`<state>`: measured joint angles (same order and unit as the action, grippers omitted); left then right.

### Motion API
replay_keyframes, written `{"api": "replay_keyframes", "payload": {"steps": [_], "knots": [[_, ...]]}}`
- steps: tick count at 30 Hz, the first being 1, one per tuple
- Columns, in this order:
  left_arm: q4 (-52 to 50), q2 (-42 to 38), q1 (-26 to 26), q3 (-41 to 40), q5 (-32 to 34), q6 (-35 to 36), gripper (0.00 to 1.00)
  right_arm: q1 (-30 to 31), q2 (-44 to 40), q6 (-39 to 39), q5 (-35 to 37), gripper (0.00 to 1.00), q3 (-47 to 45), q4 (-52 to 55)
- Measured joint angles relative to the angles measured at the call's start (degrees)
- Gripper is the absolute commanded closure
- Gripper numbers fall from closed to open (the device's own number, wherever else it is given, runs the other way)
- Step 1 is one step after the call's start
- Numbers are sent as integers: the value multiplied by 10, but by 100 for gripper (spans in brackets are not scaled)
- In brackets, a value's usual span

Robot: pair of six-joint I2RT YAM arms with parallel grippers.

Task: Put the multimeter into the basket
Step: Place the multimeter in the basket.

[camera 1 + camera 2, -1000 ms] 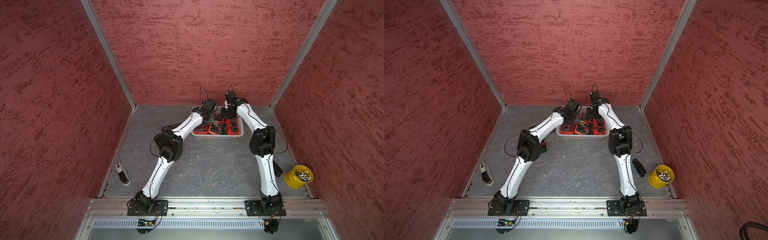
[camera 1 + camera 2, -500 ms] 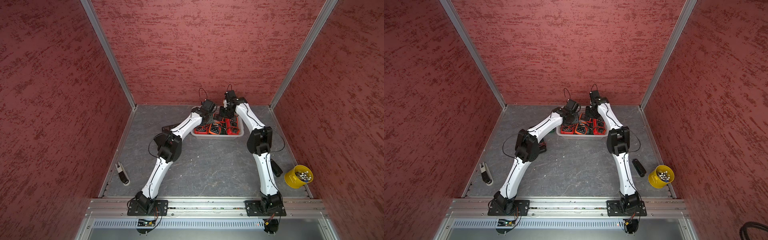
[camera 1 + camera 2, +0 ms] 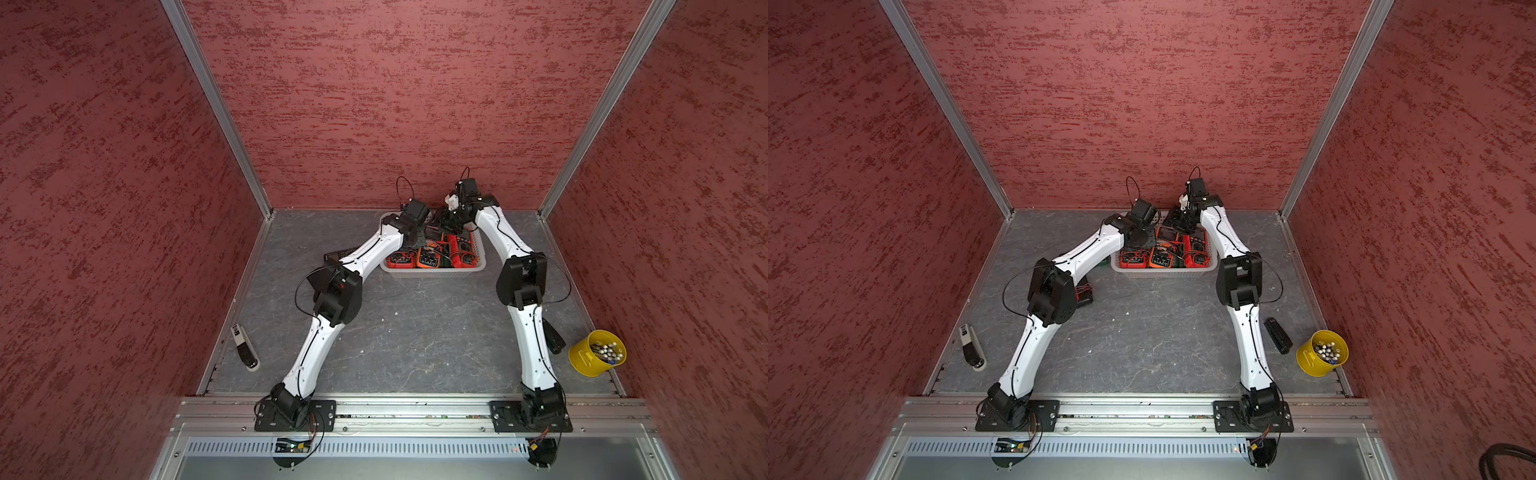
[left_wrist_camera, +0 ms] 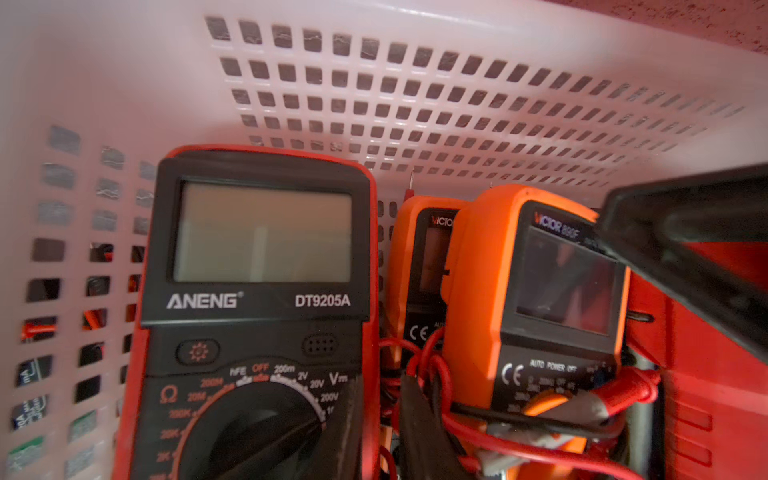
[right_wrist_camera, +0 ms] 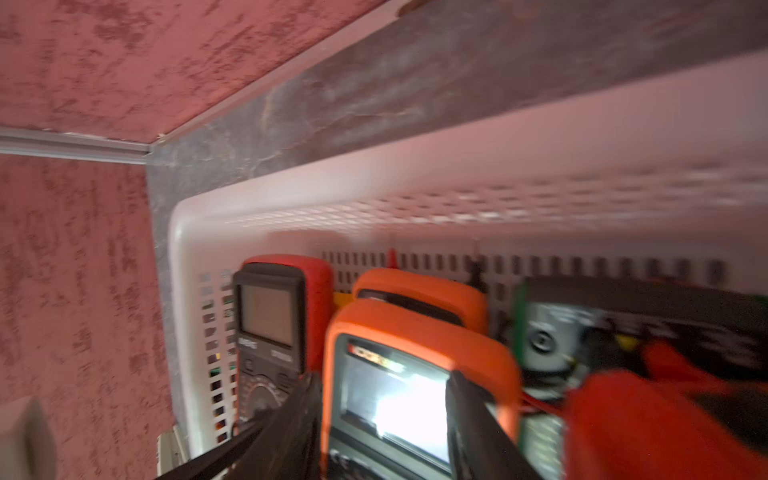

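Currently the left arm (image 3: 370, 251) and the right arm (image 3: 503, 239) reach to the back of the bench (image 3: 415, 340) and dip into the white perforated basket (image 3: 1163, 273). It stands close to the rear wall in both top views and is packed with red and orange meters. In the right wrist view the right gripper (image 5: 382, 376) hangs with its jaws apart over the orange multimeter (image 5: 415, 328). One dark finger is just beside the meter's edge and the other crosses in front of its bright screen. The picture is smeared, so I cannot tell whether either finger touches the casing. That orange multimeter lies inside the basket, next to a red ANENG multimeter (image 4: 253, 291) just beside a perforated wall, with a second orange meter (image 4: 419, 257) tucked behind. The left gripper (image 4: 380, 395) is drawn narrow, its fingers (image 4: 345, 428) low among red test leads (image 4: 436, 374); whether it pinches anything is not clear. Out on the bench, well apart from the basket, are a yellow cup (image 3: 590, 361) of small items, a black bar-shaped object (image 3: 1278, 334) beside the right arm, and a black-and-white handheld device (image 3: 971, 347) near the left edge.
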<state>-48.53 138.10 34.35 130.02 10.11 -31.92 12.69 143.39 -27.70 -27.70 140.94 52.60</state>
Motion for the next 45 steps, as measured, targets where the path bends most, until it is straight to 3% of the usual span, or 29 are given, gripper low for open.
{"api": "replay_keyframes", "payload": {"steps": [8, 12, 15, 19, 31, 45], "knots": [[2, -33, 0, -38, 1, -15, 75, 8, 0, 1, -20, 47, 0, -17], [12, -56, 0, -54, 3, -23, 66, 8, -2, 12, 39, 35, 3, 10], [21, -78, 0, -71, 2, -28, 61, 8, -11, 14, 94, 11, 4, 40], [33, -106, -1, -97, 2, -35, 57, 12, -28, 6, 132, 2, 3, 59], [56, -160, -20, -175, 0, -43, 57, 27, -23, -34, 167, 1, 10, 72], [67, -198, -30, -203, 4, -43, 56, 43, 0, -51, 170, 3, 24, 74]]}}
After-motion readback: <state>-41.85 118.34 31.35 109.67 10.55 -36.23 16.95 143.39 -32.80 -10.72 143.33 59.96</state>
